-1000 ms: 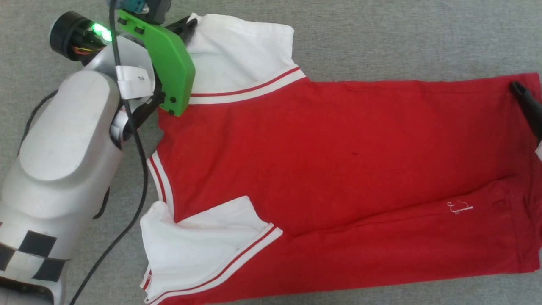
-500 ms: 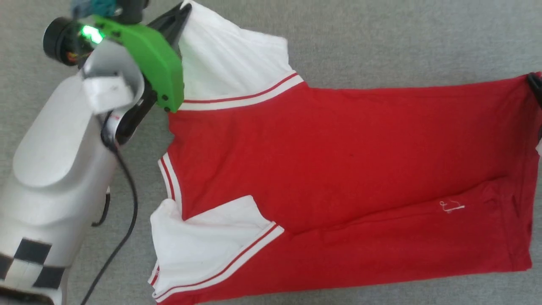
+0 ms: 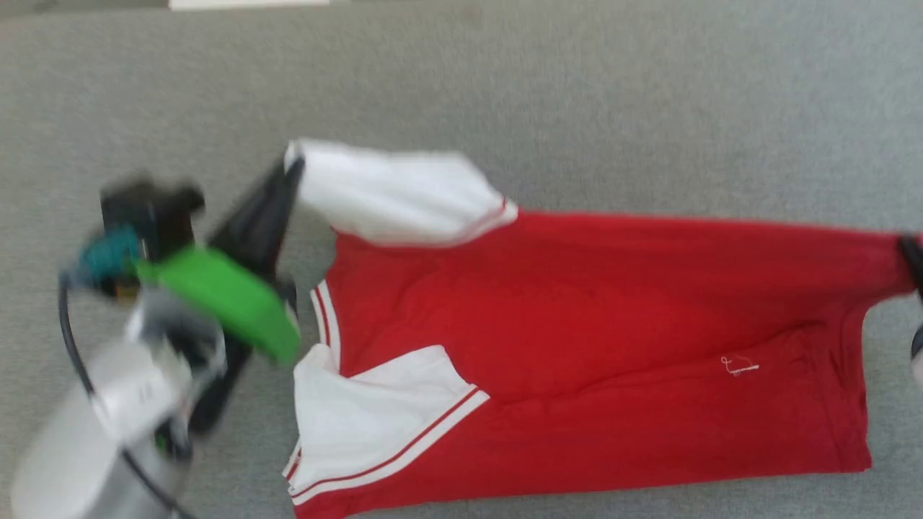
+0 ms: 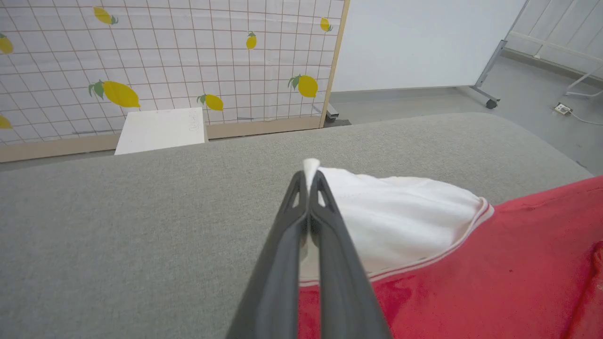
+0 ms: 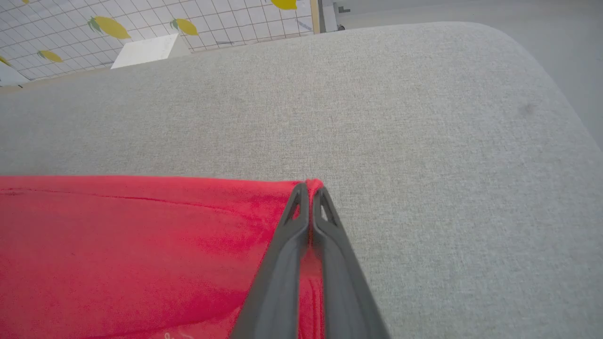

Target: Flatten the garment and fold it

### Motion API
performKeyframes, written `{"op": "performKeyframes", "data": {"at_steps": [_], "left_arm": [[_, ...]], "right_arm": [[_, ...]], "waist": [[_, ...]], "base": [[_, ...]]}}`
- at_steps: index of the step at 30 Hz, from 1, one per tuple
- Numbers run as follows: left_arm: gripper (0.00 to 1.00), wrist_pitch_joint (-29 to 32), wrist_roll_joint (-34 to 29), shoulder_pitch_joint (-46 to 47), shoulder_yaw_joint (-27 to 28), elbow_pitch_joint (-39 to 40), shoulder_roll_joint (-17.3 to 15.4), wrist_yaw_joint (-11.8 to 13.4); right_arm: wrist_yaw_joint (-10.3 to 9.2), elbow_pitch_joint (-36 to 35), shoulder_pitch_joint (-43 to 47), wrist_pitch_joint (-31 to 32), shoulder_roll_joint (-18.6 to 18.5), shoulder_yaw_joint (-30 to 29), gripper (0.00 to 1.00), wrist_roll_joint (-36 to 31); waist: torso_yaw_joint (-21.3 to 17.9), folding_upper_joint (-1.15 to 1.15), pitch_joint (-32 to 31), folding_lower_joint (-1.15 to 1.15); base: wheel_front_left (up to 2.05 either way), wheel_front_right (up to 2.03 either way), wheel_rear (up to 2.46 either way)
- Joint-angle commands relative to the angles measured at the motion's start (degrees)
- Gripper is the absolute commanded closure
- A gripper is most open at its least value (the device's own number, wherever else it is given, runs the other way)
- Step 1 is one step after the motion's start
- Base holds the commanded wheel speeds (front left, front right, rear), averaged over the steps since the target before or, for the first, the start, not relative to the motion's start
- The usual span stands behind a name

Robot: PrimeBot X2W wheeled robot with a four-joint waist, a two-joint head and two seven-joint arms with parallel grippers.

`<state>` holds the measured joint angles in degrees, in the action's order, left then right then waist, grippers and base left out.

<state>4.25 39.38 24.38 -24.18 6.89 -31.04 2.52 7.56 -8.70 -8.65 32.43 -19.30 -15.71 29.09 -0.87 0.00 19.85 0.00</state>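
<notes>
The garment [image 3: 577,339] is a red shirt with white striped-trim sleeves, spread sideways on the grey surface, plain side up. My left gripper [image 3: 292,158] is shut on the tip of the far white sleeve [image 3: 393,191]; in the left wrist view white cloth pokes out between its fingertips [image 4: 310,172]. At the right edge my right gripper [image 3: 910,249] is shut on the far red hem corner [image 5: 313,184], which its tips pinch in the right wrist view. The far edge of the garment [image 5: 141,245] is lifted and pulled taut between the two grippers.
The grey padded surface [image 3: 577,94] extends beyond the shirt on all sides. Its far edge meets a lemon-patterned partition [image 4: 165,61] with a white board [image 4: 160,129] leaning at its foot. My left forearm [image 3: 108,404] rises from the lower left.
The right gripper has shut on the hem corner. Both grippers have lifted the far edge of the garment. The head camera has shifted, so the shirt sits lower and smaller in view.
</notes>
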Motion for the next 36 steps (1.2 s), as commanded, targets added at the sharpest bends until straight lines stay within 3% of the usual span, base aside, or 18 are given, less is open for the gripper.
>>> {"op": "performKeyframes", "data": {"at_steps": [1, 6, 13, 14, 15, 16, 22, 25, 26, 30, 36], "left_arm": [[1.0, -0.54, 0.26, -3.54, 0.16, 1.93, -0.91, 1.08], [1.0, -1.22, -0.04, -15.56, -1.65, 6.63, -1.77, 4.72], [1.0, 0.96, -0.81, -20.1, -6.56, 1.82, -1.32, 4.39], [0.93, 1.0, -0.85, -19.97, -7.07, 0.68, -0.82, 4.26], [0.5, 0.99, -0.85, -19.84, -7.39, -0.23, -0.37, 4.22], [0.0, 0.78, -1.04, -19.61, -7.71, -1.23, 0.08, 4.2], [0.0, -5.66, -0.04, -19.72, -3.96, -2.44, 3.12, 6.85], [0.0, -12.13, -1.07, -20.95, 0.55, -0.47, 3.78, 10.72], [0.0, -15.93, -2.99, -22.22, 2.92, 1.59, 3.98, 13.55], [0.0, -18.78, -9.03, -24.77, 6.11, 5.78, 4.57, 18.32], [0.0, -19.21, -19.91, -27.37, 7.71, 9.8, 7.33, 22.4]], "right_arm": [[-0.08, -1.02, 2.23, -0.31, 0.92, -0.37, 1.0, 0.59], [-0.08, -2.14, 8.95, -1.6, 4.15, -1.13, 1.0, 1.57], [-0.08, 0.69, 12.02, -3.65, 5.46, 0.21, 1.0, 1.39], [-0.08, 1.38, 12.03, -3.95, 5.54, 0.44, 0.64, 1.2], [-0.08, 1.95, 12.03, -4.06, 5.54, 0.58, 0.0, 0.97], [-0.08, 2.55, 11.94, -4.18, 5.56, 0.71, 0.0, 0.75], [-0.08, 2.18, 11.61, -3.8, 5.44, 0.15, 0.0, 1.84], [-0.08, 0.14, 11.48, -3.91, 6.1, -2.46, 0.0, 2.64], [-0.08, -0.59, 11.78, -3.71, 6.96, -4.67, 0.0, 2.07], [-0.08, 0.2, 13.27, -1.7, 8.94, -7.92, 0.0, -1.24], [-0.08, 3.08, 14.09, 0.08, 11.38, -8.42, 0.0, -4.69]], "waist": [[1.25, 0.0, -3.25, 0.0], [1.6, 0.0, -3.99, 0.0], [1.82, 0.0, -3.8, 0.0], [1.83, 0.0, -3.89, 0.0], [1.83, 0.0, -4.01, 0.0], [1.79, 0.0, -4.21, 0.0], [1.48, 0.0, -5.95, 0.0], [1.1, 0.0, -6.87, 0.0], [1.07, 0.0, -7.29, 0.0], [1.36, 0.0, -7.21, 0.0], [2.85, 0.0, -5.19, 0.0]], "base": [[0.0, 0.0, 0.0], [0.0, 0.0, 0.0], [0.0, 0.0, 0.0], [0.0, 0.0, 0.0], [0.0, 0.0, 0.0], [0.0, 0.0, 0.0], [0.0, 0.0, 0.0], [0.0, 0.0, 0.0], [0.0, 0.0, 0.0], [0.0, 0.0, 0.0], [0.0, 0.0, 0.0]]}}
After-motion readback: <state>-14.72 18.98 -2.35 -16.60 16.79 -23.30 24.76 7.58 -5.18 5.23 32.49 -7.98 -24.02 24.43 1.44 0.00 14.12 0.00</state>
